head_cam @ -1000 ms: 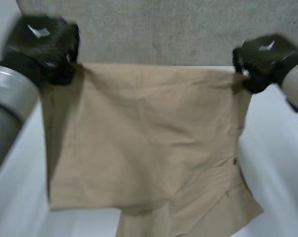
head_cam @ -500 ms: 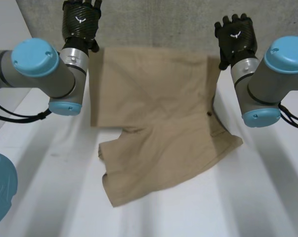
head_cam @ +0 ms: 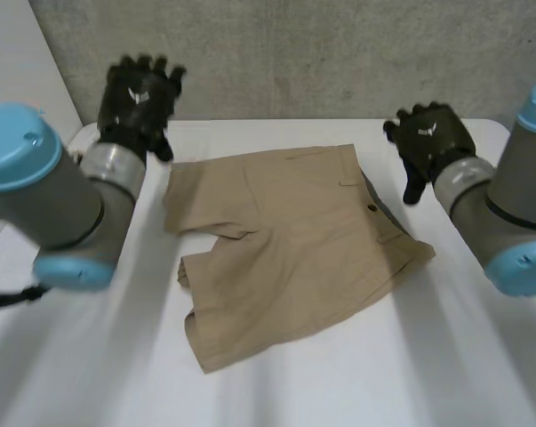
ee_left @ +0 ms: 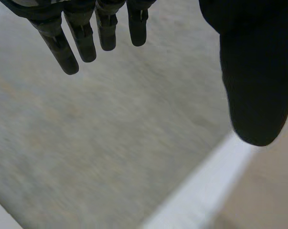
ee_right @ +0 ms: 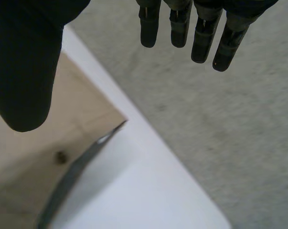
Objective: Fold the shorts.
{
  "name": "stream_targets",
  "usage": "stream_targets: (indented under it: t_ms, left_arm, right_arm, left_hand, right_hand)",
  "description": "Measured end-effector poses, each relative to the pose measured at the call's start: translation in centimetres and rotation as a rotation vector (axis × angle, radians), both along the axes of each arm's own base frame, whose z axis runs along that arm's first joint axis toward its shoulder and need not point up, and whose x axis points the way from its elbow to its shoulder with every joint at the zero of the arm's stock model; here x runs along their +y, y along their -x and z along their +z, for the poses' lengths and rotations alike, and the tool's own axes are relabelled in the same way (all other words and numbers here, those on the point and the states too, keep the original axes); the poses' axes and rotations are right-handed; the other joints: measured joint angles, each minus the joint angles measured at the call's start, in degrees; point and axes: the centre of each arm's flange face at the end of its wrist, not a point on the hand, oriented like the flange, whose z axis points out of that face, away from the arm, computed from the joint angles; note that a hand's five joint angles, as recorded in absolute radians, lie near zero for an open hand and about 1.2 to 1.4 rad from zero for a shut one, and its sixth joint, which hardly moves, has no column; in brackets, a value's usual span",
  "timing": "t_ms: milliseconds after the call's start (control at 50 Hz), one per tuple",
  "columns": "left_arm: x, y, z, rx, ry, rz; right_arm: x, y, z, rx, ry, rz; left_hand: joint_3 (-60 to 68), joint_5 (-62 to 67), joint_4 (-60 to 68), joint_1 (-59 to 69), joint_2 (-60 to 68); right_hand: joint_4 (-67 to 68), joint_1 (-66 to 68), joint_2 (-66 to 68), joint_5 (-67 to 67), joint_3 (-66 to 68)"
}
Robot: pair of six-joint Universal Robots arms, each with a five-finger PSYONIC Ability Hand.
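Head view: tan cloth shorts (head_cam: 285, 240) lie partly folded on the white table (head_cam: 463, 356).
Black left hand (head_cam: 136, 102) and black right hand (head_cam: 432, 142) hover either side of the shorts, fingers straight and spread, seemingly holding nothing.

Tan shorts (head_cam: 294, 249) on white table (head_cam: 445, 356)

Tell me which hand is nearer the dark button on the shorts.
Right. The right hand is beside the edge of the shorts where the button sits; the left hand is off the opposite corner.
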Motion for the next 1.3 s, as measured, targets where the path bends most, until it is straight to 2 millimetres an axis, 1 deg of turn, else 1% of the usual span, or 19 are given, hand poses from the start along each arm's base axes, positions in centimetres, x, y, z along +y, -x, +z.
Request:
stream_targets:
  t_ms: [20,40,60,100,120,200,240,260,280,300,400,520,640,740,1000,1060,1120,1180,1300]
  left_arm:
    - [1.2,-0.1,-0.4,-0.013,-0.034,-0.012]
    - [1.2,-0.1,-0.4,-0.013,-0.034,-0.012]
    - [3.9,-0.2,-1.0,-0.037,-0.1,-0.039]
    - [5.9,-0.4,-1.6,-0.05,-0.149,-0.057]
    - [7.5,-0.6,-2.0,-0.058,-0.189,-0.073]
    - [11.0,-1.2,-3.1,-0.061,-0.275,-0.097]
    - [13.0,-1.6,-4.1,-0.052,-0.335,-0.109]
    - [13.0,-1.6,-4.1,-0.052,-0.335,-0.109]
    - [15.0,-1.8,-5.3,-0.043,-0.402,-0.122]
    - [15.0,-1.8,-5.3,-0.043,-0.402,-0.122]
    - [18.7,-2.2,-8.5,-0.059,-0.569,-0.116]
    - [19.6,-2.5,-10.7,-0.1,-0.653,-0.068]
    - [19.4,-2.3,-12.1,-0.132,-0.681,-0.041]
    - [19.0,-2.1,-12.5,-0.132,-0.678,-0.037]
    - [18.4,-1.7,-12.2,-0.096,-0.64,-0.044]
    - [18.3,-1.6,-12.2,-0.095,-0.639,-0.044]
    - [18.2,-1.5,-12.4,-0.097,-0.641,-0.044]
    - [18.1,-1.5,-12.5,-0.098,-0.642,-0.044]
    - [17.6,-1.2,-13.0,-0.094,-0.639,-0.041]
  right_arm:
    - [0.5,0.3,-0.3,0.008,-0.025,0.011]
    - [0.5,0.3,-0.3,0.008,-0.025,0.011]
    - [1.2,0.8,-1.0,0.021,-0.073,0.028]
    - [1.7,1.3,-1.7,0.032,-0.11,0.04]
    - [1.8,1.5,-2.0,0.037,-0.127,0.046]
    - [2.5,2.6,-3.8,0.071,-0.199,0.084]
    - [2.7,3.0,-4.8,0.096,-0.22,0.103]
    - [2.7,3.0,-4.8,0.096,-0.22,0.103]
    - [2.5,3.6,-5.7,0.128,-0.23,0.115]
    - [2.5,3.6,-5.7,0.128,-0.23,0.115]
    - [1.4,4.9,-8.3,0.207,-0.224,0.124]
    - [0.3,5.2,-10.0,0.222,-0.213,0.122]
    - [-0.5,5.1,-11.0,0.216,-0.197,0.12]
    - [-0.9,5.1,-11.2,0.209,-0.184,0.118]
    - [-1.7,4.9,-11.9,0.204,-0.168,0.116]
    - [-1.8,4.9,-12.1,0.205,-0.169,0.115]
    - [-1.8,4.9,-12.2,0.205,-0.164,0.113]
    - [-1.9,4.9,-12.1,0.204,-0.159,0.111]
    - [-1.9,4.9,-12.0,0.203,-0.147,0.107]
  left_hand:
    - [0.0,0.0,0.0,0.0,0.0]
    - [0.0,0.0,0.0,0.0,0.0]
    - [0.0,0.0,0.0,0.0,0.0]
    - [0.0,0.0,0.0,0.2,0.0]
    - [0.0,0.0,0.0,0.2,0.1]
    - [0.4,0.3,0.5,0.6,0.5]
    - [1.8,1.6,2.3,3.0,2.6]
    - [1.8,1.6,2.3,3.0,2.6]
    - [2.8,2.8,3.5,4.3,3.6]
    - [2.8,2.8,3.5,4.3,3.6]
    - [3.2,3.2,3.9,4.4,4.1]
    - [3.2,3.2,3.9,4.4,4.1]
    - [6.4,6.2,7.1,7.6,7.1]
    - [6.4,6.3,7.2,7.6,7.4]
    - [10.2,9.9,10.8,11.1,10.9]
    - [10.7,10.6,11.3,11.4,11.4]
    - [14.5,14.2,15.1,15.8,15.1]
    - [16.9,16.5,17.5,18.6,17.6]
    - [25.4,24.7,25.9,27.2,26.0]
  right_hand:
    - [0.0,0.0,0.0,0.0,0.0]
    - [0.0,0.0,0.0,0.0,0.0]
    - [0.0,0.0,0.2,0.0,0.2]
    - [0.1,0.0,0.2,0.0,0.2]
    - [0.1,0.1,0.2,0.1,0.2]
    - [1.7,1.1,2.8,2.1,3.0]
    - [6.3,5.2,7.0,5.6,7.3]
    - [6.3,5.2,7.0,5.6,7.3]
    - [8.9,7.6,9.4,8.0,10.0]
    - [8.9,7.6,9.4,8.0,10.0]
    - [14.8,12.5,15.5,13.4,15.7]
    - [19.0,16.1,20.1,17.5,20.3]
    - [27.3,23.3,28.4,25.4,28.4]
    - [30.5,25.7,31.4,28.5,31.6]
    - [32.7,27.8,33.5,30.6,33.8]
    - [37.3,31.6,38.1,35.1,38.4]
    - [51.2,40.6,51.9,48.1,51.9]
    - [54.5,41.8,55.1,51.6,55.2]
    - [55.0,41.9,55.1,52.2,55.4]
